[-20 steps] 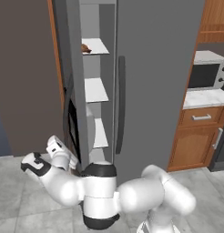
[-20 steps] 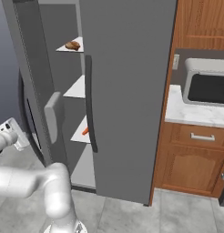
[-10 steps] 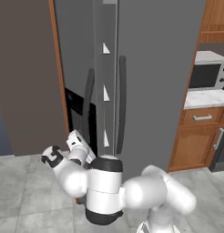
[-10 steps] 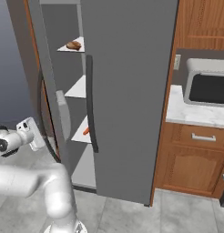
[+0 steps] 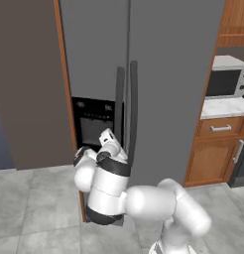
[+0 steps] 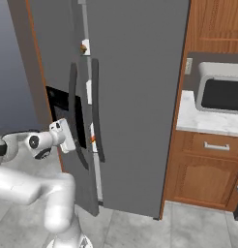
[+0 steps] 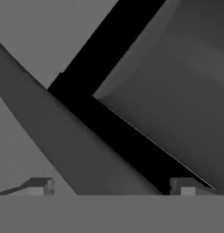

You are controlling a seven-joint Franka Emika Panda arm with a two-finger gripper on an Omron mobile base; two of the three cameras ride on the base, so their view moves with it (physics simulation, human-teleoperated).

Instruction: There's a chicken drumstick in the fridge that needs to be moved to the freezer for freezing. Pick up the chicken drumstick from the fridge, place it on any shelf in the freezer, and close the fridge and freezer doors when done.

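Swinging nearly shut now, the freezer door (image 6: 67,92) leaves only a sliver ajar; your gripper (image 7: 111,184), fingers spread and empty, should finish pushing.

Arm bent low, elbow forward; gripper (image 7: 114,186) raised, 2 fingers (image 7: 38,185) spread wide, nothing held.

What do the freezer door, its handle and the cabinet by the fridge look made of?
Freezer door: flat grey, matte, probably painted or brushed metal. Its handle: dark, smooth bar, metal or plastic. Cabinet: brown with visible grain, likely varnished wood.
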